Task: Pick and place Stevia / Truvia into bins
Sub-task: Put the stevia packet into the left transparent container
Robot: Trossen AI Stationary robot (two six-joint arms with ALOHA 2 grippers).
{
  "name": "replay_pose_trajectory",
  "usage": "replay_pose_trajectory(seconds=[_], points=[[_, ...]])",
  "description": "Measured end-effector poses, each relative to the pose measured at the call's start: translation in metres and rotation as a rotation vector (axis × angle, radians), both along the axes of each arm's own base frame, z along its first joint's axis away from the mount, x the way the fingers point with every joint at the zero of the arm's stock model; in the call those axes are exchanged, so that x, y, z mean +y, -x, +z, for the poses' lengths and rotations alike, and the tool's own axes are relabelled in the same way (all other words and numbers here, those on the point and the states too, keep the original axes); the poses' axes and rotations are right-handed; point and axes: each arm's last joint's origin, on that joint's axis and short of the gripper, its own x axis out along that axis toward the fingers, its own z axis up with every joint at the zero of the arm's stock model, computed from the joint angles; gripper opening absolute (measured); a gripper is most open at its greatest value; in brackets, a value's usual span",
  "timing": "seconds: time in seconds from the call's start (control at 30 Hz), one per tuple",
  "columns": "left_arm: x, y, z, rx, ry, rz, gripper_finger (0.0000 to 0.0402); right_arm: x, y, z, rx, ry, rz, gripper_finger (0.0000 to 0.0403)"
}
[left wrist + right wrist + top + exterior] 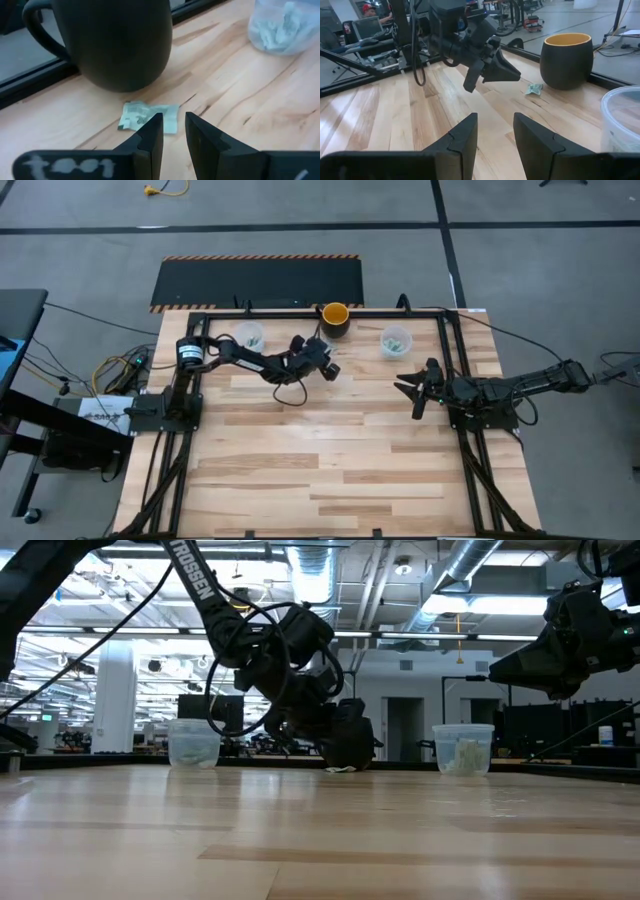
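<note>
One light green and white Stevia sachet (147, 116) lies flat on the wooden table, right in front of the dark mug with the yellow-orange inside (335, 317). My left gripper (173, 119) is open, slanting down at the sachet's near edge; its fingertips are just short of it, clear of the table (512, 75). Two clear bins stand along the far edge: one (248, 335) left of the mug, one (396, 340) right of it, both with sachets inside. My right gripper (410, 385) waits open at the table's right.
The dark mug (117, 42) stands close behind the sachet, its handle (37, 25) to one side. A black frame rail (300, 310) runs along the far edge behind the cups. The wide near half of the table (320, 470) is bare wood.
</note>
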Motion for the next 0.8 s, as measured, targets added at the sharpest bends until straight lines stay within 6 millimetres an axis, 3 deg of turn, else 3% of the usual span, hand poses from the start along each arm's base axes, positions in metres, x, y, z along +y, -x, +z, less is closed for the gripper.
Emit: replay_pose_trajectory(seconds=[0.23,0.47,0.67,0.8], points=[[0.0,-0.009,0.008,0.106,0.047,-0.075,0.007,0.0,0.0,0.0,0.0,0.0,0.0,0.0121],[-0.001,-0.022,0.021,0.235,0.001,-0.349,0.007,0.0,0.0,0.0,0.0,0.0,0.0,0.0121],[0.01,-0.016,0.024,0.479,0.013,-0.461,0.007,0.0,0.0,0.0,0.0,0.0,0.0,0.0121],[0.01,-0.017,0.034,0.643,-0.081,-0.51,0.007,0.0,0.0,0.0,0.0,0.0,0.0,0.0121]])
